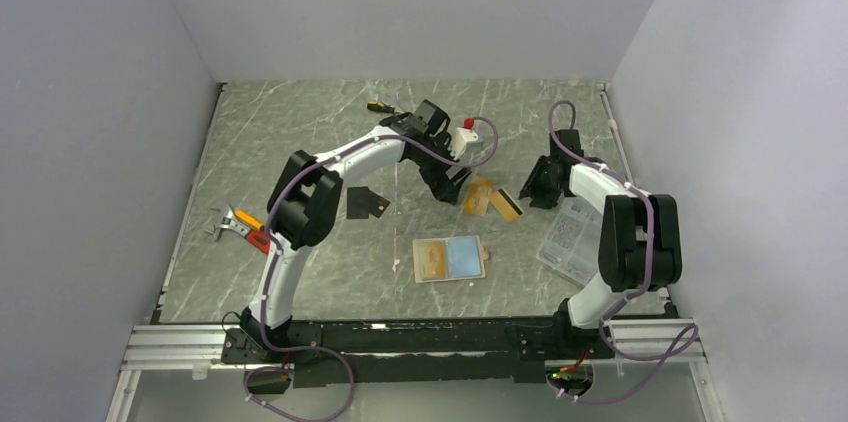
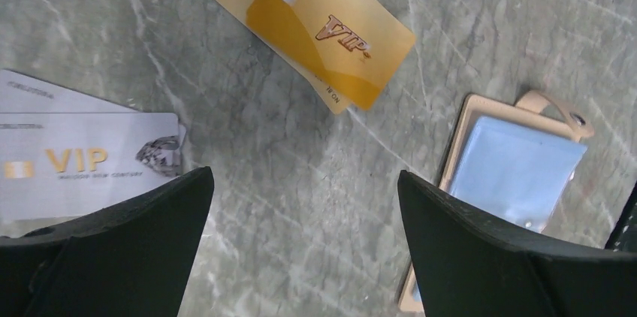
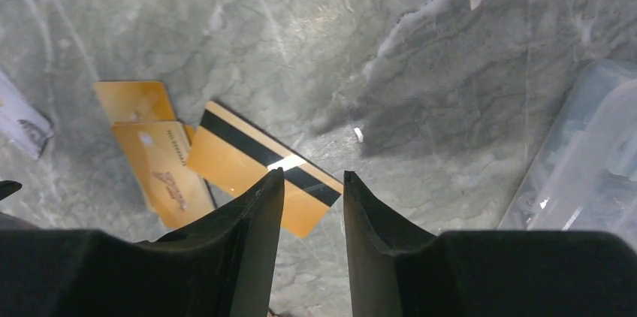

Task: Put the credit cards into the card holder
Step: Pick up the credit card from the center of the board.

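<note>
**Cards out on the counter, holder lying open**

As far as the views show, little of the task is done. The card holder (image 1: pixel 450 259) lies unfolded on the counter (image 1: pixel 300 142) between the two arms, toward their bases, with its orange and blue panels facing up. One gold card appears to be tucked into its orange side.

Outside it lie three gold cards (image 3: pixel 161 167). Two overlap, and the third, the striped card (image 3: pixel 248 155), lies face down touching them. Two silver cards (image 2: pixel 83 155) lie stacked and offset just beside the gold ones. Two black cards lie overlapping, left of the left arm's reach. By my count every one of these has yet to go in.

The left gripper (image 2: pixel 304 242) is spread wide and empty, hanging over bare counter between the silver cards and the holder. The right gripper (image 3: pixel 312 204) is narrowed to a slim gap with nothing in it, its tips above the striped card's near edge.

The overlapped cards offer raised edges to catch, and the black cards, also overlapped, have open room all round them. The two grippers stand near each other over the gold cards, so that spot is crowded. The holder has bare counter on every side. The clear plastic box (image 1: pixel 570 237) takes up the counter's right margin beside the right arm
</note>
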Robot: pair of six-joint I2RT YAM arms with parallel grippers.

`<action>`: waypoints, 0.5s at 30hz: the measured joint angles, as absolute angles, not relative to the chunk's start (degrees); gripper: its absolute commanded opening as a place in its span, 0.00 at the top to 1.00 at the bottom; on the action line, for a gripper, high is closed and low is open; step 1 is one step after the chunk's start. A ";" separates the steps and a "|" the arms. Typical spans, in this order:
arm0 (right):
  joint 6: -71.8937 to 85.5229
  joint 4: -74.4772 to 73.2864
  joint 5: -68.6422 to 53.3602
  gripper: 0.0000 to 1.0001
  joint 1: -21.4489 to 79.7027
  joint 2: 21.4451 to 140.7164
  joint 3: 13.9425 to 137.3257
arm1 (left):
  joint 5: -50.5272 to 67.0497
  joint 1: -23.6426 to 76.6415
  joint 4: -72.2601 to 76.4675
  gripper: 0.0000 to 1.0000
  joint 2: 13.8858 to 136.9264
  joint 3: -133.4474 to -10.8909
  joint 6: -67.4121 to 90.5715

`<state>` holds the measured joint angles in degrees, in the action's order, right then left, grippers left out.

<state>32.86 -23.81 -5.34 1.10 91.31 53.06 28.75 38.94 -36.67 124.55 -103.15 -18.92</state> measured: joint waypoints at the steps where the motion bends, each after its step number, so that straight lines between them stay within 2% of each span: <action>1: 33.12 -23.70 -5.34 0.66 1.10 92.25 52.97 | 29.10 38.92 -36.21 0.02 125.64 -103.48 -17.69; 4: 33.69 -23.07 -5.65 0.73 1.10 94.52 52.60 | 29.95 38.89 -34.81 0.05 127.33 -103.59 -14.81; 9: 34.70 -20.82 -7.62 0.75 1.10 95.83 52.29 | 30.79 38.92 -33.08 0.14 128.75 -104.16 -12.29; 10: 34.89 -20.10 -8.23 0.75 1.10 96.01 52.18 | 30.87 38.92 -32.97 0.06 128.88 -104.18 -12.16; 11: 35.05 -19.33 -8.73 0.75 1.10 96.07 51.99 | 31.00 38.92 -32.91 0.03 129.01 -104.31 -12.10; 15: 35.94 -16.14 -11.16 0.75 1.23 96.23 50.81 | 31.22 39.05 -32.99 0.04 129.19 -104.86 -11.79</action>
<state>35.94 -16.14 -11.16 1.23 96.23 50.81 31.22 39.05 -32.99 129.19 -104.86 -11.79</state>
